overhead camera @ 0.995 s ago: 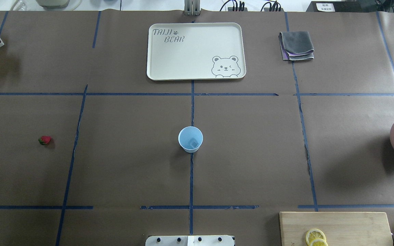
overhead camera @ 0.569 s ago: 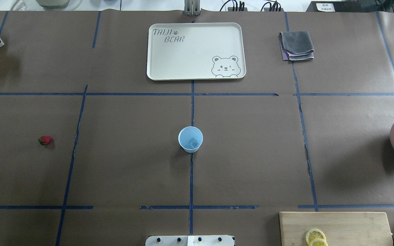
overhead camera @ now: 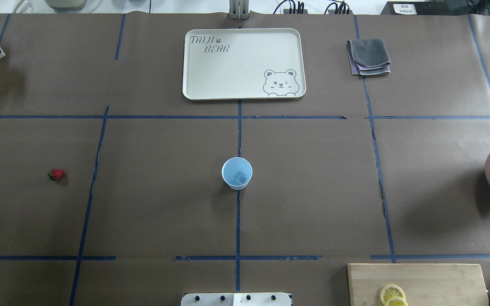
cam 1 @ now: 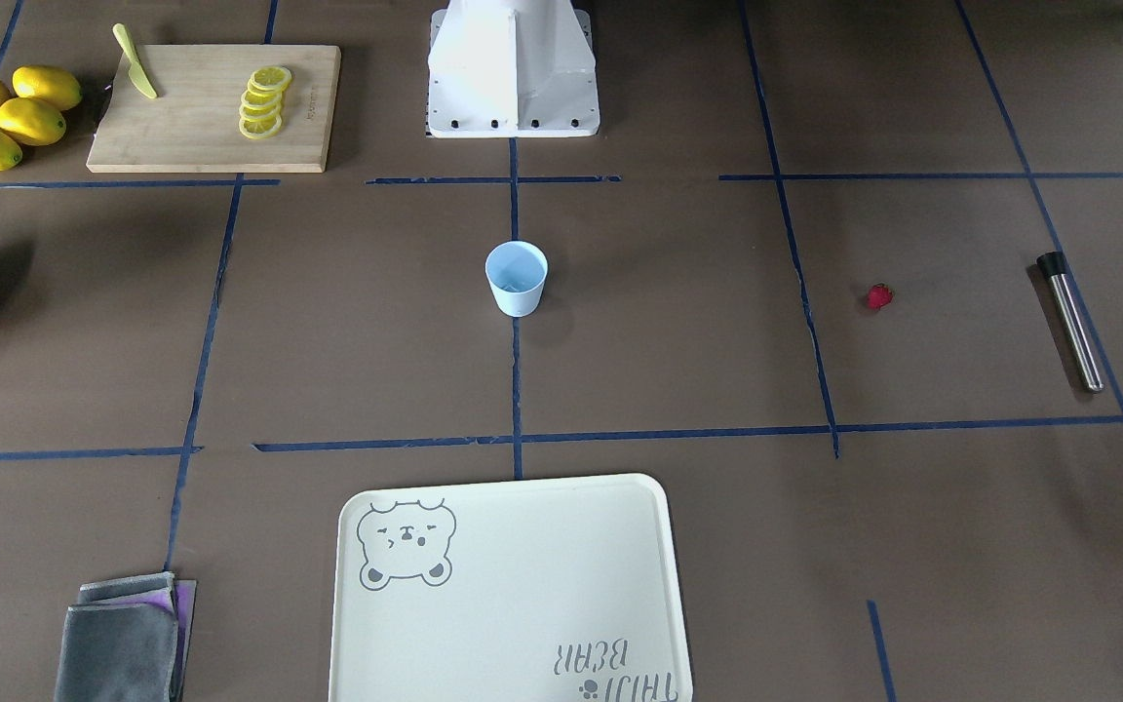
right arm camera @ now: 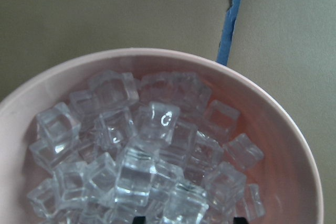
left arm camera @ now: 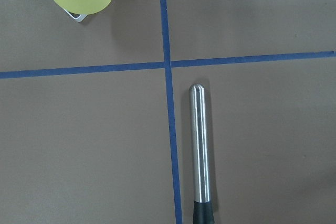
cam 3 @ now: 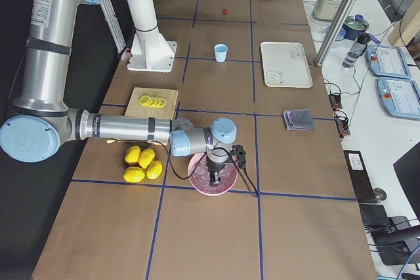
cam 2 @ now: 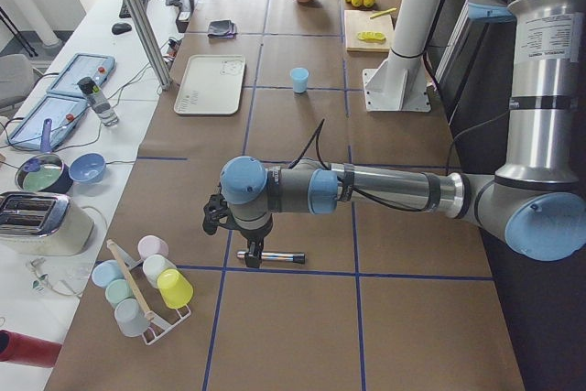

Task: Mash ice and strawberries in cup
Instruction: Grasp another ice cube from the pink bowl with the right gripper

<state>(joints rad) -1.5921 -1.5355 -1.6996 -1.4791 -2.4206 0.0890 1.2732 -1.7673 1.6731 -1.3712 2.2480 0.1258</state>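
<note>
Txt: "TAIJI BEAR" on tray (overhead camera: pixel 245 63)

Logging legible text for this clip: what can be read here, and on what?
"TAIJI BEAR", with a paw mark: on the tray.
Print along the cutting board edge: too small to read.
The white label beyond the table's far edge: too blurred to read.
Stickers on the left arm and right arm: too small to read.

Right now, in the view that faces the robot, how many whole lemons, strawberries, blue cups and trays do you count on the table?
whole lemons: 4
strawberry: 1
blue cup: 1
tray: 1
Total: 7
</note>
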